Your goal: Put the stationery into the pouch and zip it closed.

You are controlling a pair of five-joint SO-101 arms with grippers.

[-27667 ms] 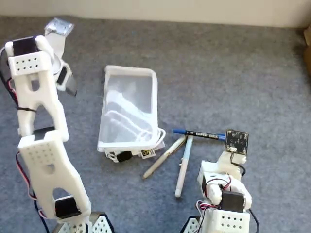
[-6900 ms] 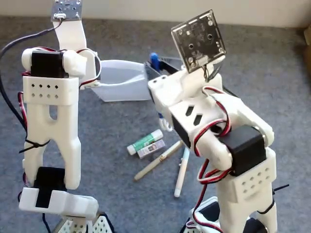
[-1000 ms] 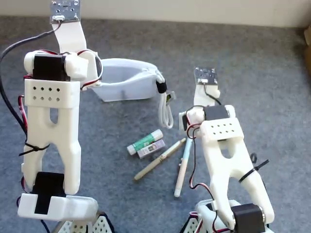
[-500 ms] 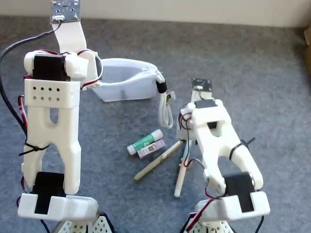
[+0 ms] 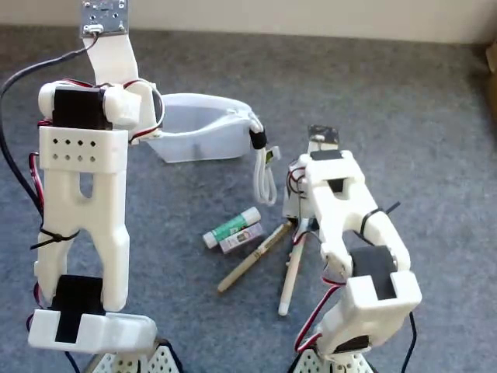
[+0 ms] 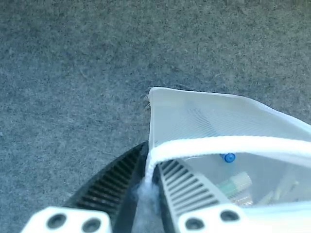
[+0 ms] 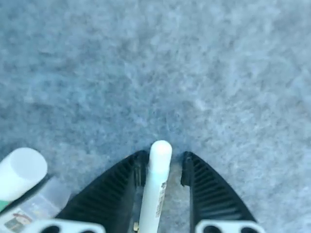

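Since my right gripper [image 7: 164,156] dropped open-fingered astride the white pen [image 7: 156,194], I can grasp it; my left gripper [image 6: 149,162] clamps the pouch [image 6: 204,121].

Falling softly and evenly over the grey carpeted tabletop [image 5: 404,116], throwing only faint, soft-edged shadows beside the white plastic arms [image 5: 81,179]. Glowing through the translucent white mesh pouch [image 6: 218,121] in the left wrist view, nearly washing out its rim and leaving the carpet around it dim. Gleaming pale on the white pen barrel [image 7: 156,184] in the right wrist view.
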